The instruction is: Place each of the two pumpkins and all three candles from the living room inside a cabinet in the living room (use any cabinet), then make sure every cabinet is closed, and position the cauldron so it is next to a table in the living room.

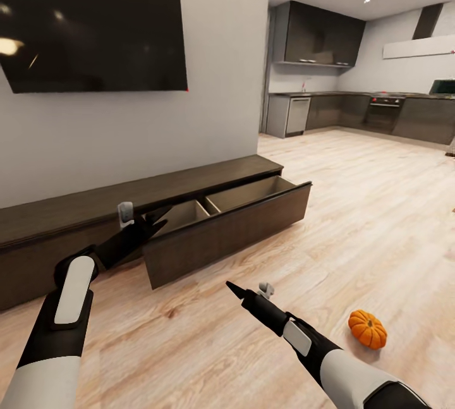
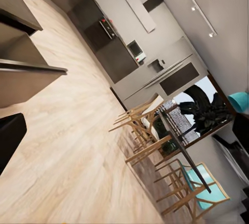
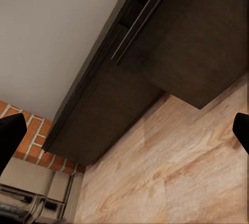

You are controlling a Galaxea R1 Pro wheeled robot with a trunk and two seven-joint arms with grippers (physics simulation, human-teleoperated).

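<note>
1. Pumpkin (image 1: pixel 368 328): bright orange, with darker ribs.
2. Cabinet (image 1: pixel 227 222): dark brown fronts and top; the open drawer is paler grey-beige inside.
3. Floor (image 1: pixel 354 225): light wood planks with a streaky grain.
4. TV (image 1: pixel 95 33): glossy black.
5. Wall (image 1: pixel 215 80): plain pale grey.
6. Arms: black with white panels.
7. Brickwork (image 3: pixel 31 135): red with pale joints.
</note>
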